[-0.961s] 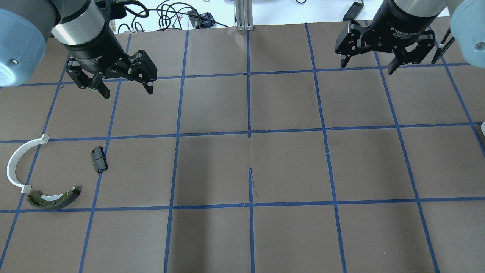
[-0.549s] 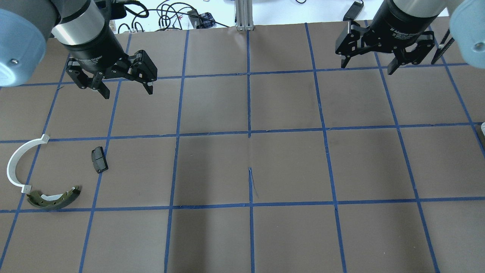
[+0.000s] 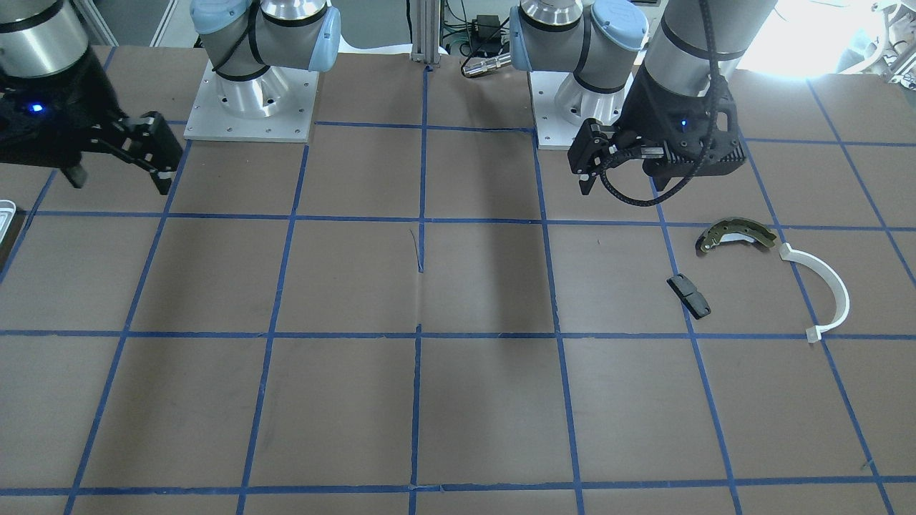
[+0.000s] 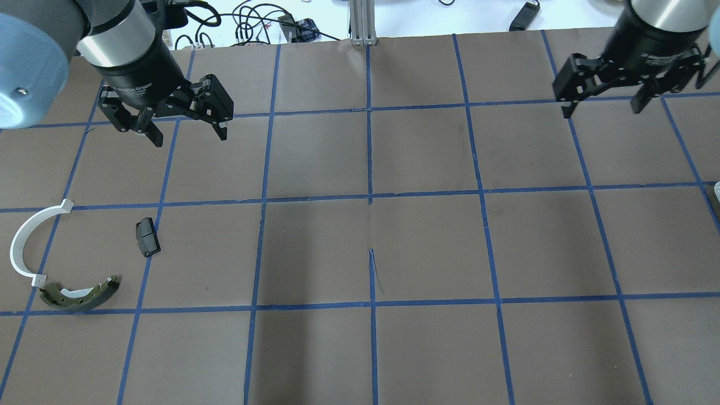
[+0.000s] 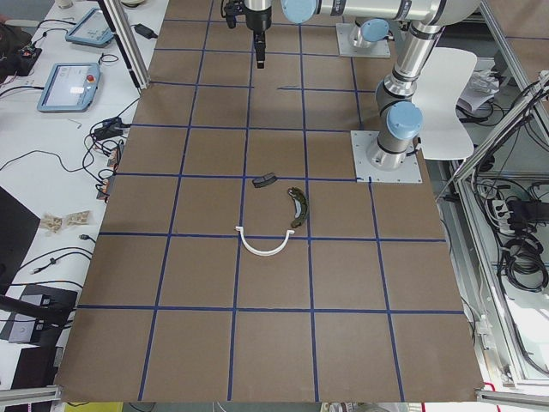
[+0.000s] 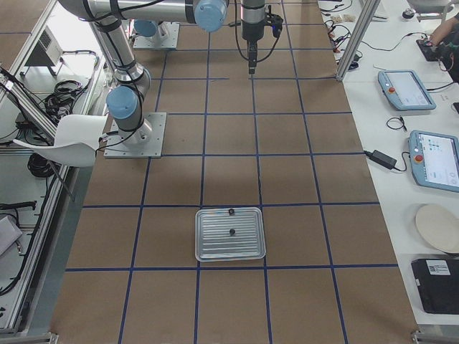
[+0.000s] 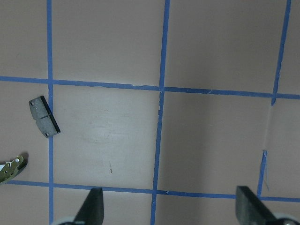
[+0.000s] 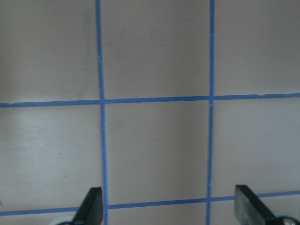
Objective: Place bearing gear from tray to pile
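Left gripper (image 4: 190,136) upper left, right gripper (image 4: 602,109) upper right: both spread apart, empty. Pile (image 4: 84,299) lower left on tabletop (image 4: 427,247).

The right gripper (image 4: 602,109) is travelling sideways toward the robot's right, away from the middle of the table (image 4: 427,242), and nearing the overhead view's upper right corner.

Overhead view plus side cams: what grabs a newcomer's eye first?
The left gripper and right gripper hang open and empty over the brown, blue-gridded table. Near the robot's left edge lie a white arc, an olive brake shoe and a black block, loosely grouped. The exterior right view shows a silver tray with two small dark parts on it.
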You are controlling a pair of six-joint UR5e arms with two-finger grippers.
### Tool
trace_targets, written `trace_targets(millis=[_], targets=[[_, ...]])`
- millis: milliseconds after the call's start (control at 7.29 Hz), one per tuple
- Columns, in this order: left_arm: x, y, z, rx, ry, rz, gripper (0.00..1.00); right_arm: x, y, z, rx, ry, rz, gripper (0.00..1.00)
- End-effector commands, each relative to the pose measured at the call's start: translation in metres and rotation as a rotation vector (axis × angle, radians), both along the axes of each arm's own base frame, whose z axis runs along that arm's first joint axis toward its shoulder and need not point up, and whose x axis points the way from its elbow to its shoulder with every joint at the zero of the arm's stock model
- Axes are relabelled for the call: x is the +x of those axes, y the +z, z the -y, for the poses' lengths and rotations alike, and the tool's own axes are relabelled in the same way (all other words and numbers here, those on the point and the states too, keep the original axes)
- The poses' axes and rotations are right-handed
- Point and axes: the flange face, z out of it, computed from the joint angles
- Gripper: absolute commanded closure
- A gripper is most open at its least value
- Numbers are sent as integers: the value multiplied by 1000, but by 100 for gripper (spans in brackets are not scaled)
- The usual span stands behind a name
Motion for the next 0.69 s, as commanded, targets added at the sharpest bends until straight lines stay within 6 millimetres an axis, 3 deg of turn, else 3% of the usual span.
trace_targets(millis=[0, 275, 412, 549], targets=[[0, 1, 0, -1, 0, 0, 0, -166, -17, -14, 73, 59, -2, 0], [0, 1, 0, -1, 0, 0, 0, -302, -63, -31, 105, 63, 26, 0], [0, 1, 0, -1, -2, 0, 0, -362, -97, -34, 96, 121, 10, 0], [0, 1, 0, -1, -2, 0, 0, -408, -142, -37, 101, 106, 32, 0]])
